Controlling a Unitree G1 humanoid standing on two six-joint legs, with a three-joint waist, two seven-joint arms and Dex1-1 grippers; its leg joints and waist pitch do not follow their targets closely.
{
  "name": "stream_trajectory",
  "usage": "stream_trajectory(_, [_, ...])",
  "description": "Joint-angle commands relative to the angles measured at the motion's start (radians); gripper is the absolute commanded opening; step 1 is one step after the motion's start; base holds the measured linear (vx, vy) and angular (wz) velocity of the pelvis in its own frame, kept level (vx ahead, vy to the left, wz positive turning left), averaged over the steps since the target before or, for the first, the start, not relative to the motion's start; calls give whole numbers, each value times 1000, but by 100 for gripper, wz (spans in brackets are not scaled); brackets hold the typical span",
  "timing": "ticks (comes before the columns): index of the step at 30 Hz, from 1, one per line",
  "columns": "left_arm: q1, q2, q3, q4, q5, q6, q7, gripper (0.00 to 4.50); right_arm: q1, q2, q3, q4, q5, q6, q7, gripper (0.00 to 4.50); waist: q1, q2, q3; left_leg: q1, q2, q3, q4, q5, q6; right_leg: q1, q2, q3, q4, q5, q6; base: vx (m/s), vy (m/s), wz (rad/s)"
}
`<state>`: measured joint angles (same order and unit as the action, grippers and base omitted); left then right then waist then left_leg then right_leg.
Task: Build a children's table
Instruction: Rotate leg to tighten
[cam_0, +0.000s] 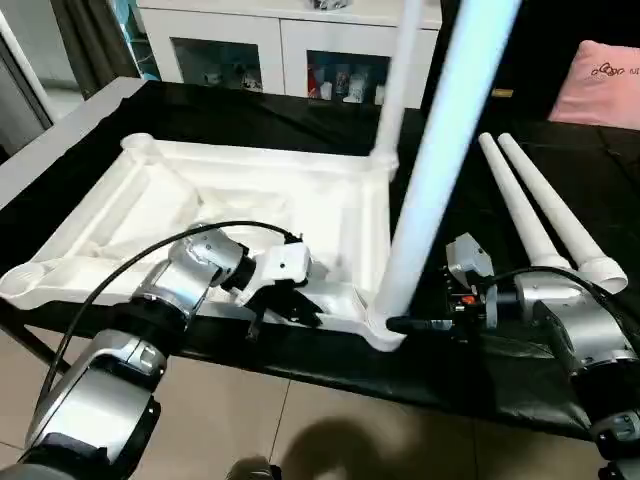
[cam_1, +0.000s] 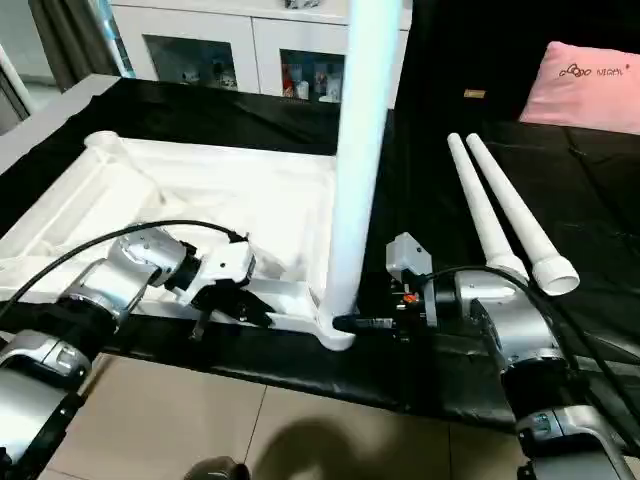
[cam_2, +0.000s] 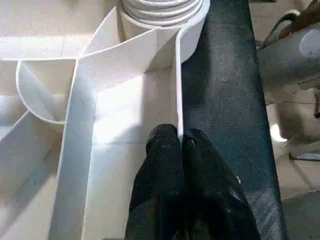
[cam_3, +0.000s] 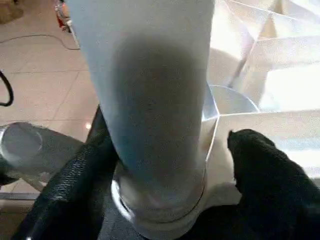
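The upturned tabletop (cam_0: 250, 215) lies ribs-up on the black worktop (cam_0: 520, 130), with one leg (cam_0: 440, 150) standing in its near corner socket and another leg (cam_0: 392, 90) upright at the far corner on the same side. The left tool (cam_0: 285, 300) is pinched shut on the tabletop's thin near rim, just beside the near leg, steadying it. The right tool (cam_1: 365, 323) has its fingers (cam_3: 265, 170) spread either side of that leg's base; whether they press it I cannot tell. The plastic looks light, stiff and smooth, so a leg is probably best gripped low, near the socket, where it will not lever over. Two spare legs (cam_0: 545, 215) lie side by side on the worktop beyond the right arm. A glass-door cabinet (cam_0: 285, 50) and a pink cushion (cam_0: 605, 85) sit behind the tabletop, clear of the work.
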<state>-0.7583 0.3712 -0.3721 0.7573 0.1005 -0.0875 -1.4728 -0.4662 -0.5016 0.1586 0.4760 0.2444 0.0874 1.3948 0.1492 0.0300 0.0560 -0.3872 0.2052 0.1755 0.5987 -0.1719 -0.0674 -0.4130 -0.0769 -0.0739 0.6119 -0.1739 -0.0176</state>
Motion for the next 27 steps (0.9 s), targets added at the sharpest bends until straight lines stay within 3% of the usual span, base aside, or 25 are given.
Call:
stream_trajectory(1, [-12, -6, -19, -40, -16, -16, -29, 0, -11, 1, 1, 0, 15, 9, 16, 329, -4, -10, -80, 17, 29, -3, -61, -159, 81, 61, -67, 41, -61, -131, -249, 0, 0, 0])
stream_trajectory(13, [-4, -5, -19, -54, -12, -1, -35, 0, -3, 7, 13, -4, 20, 22, 51, 237, -3, -8, -82, 18, 30, -4, -59, -151, 83, 60, -66, 40, -59, -117, -253, 0, 0, 0])
stream_trajectory(22, [-16, -34, 18, -7, -16, 73, 49, 0, 58, 29, 4, -63, 28, 71, -4, 208, -1, -1, -80, 21, 29, -4, -60, -170, 71, 60, -64, 41, -63, -133, -247, 0, 0, 0])
stream_trajectory(25, [-46, -68, 54, 41, -11, 129, 169, 0, 65, 85, -15, -50, -1, 76, -148, 206, -7, 0, -75, 23, 25, -6, -66, -222, 42, 61, -68, 39, -75, -236, -226, 0, 0, 0])
stream_trajectory(27, [-77, -110, 91, 88, -5, 194, 320, 0, 44, 162, -47, 7, -32, 79, -332, 206, -16, 3, -69, 29, 20, -5, -68, -256, 19, 53, -68, 39, -89, -333, -198, 0, 0, 0])
